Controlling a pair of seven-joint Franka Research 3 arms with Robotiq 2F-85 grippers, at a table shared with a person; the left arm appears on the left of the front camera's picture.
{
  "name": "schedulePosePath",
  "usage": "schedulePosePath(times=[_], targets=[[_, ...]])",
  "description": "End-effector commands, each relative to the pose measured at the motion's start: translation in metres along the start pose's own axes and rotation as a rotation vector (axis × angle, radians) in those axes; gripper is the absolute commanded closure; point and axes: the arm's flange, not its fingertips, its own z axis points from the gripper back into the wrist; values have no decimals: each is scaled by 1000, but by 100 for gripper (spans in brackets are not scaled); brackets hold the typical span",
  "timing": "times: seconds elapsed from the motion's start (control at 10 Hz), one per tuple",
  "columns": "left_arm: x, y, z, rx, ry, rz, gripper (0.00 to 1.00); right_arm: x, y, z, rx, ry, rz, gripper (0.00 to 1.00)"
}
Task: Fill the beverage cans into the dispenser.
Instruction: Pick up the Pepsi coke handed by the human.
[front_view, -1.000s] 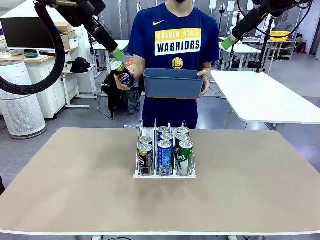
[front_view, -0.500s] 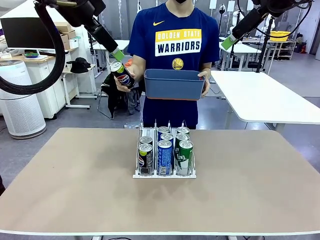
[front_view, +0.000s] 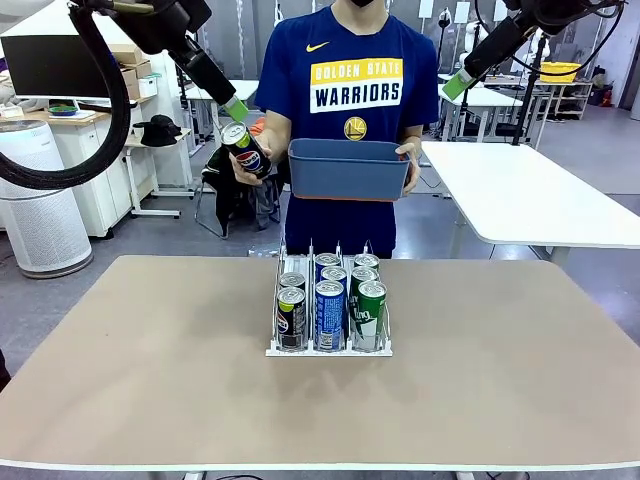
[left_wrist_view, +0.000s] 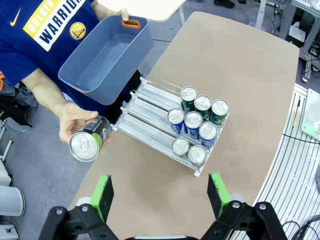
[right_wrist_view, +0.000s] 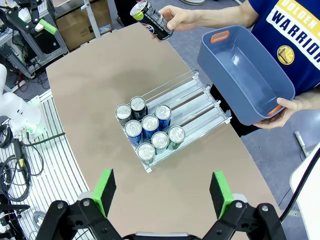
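Person holding out a Pepsi can (front_view: 245, 148) plus a bin (front_view: 348, 168)
Wrist views show eight cans (left_wrist_view: 196, 125) in the dispenser (left_wrist_view: 145, 117) and the bin empty; both grippers (left_wrist_view: 159, 192) (right_wrist_view: 163, 192) released, tan table (front_view: 150, 370).

A robotics lab in an open, office-like hall. Two white robot arms (front_view: 190, 50) reach over a tan table (front_view: 150, 370) on a grey floor. Behind it stand white work tables (front_view: 530, 200), stacked cardboard boxes (front_view: 135, 70), a monitor (front_view: 50, 65), a white air purifier (front_view: 35, 200) and loose cables (right_wrist_view: 17, 150) beside the table.
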Motion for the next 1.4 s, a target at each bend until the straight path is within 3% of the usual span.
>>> schedulePosePath(times=[0.0, 0.4, 1.3], targets=[[0, 0, 0, 0, 0, 0, 0, 0, 0, 1, 11, 4, -2, 0], [-7, 27, -8, 171, 189, 102, 0, 0, 0, 1, 11, 4, -2, 0], [-25, 56, -72, 223, 108, 13, 0, 0, 0, 1, 11, 4, -2, 0]])
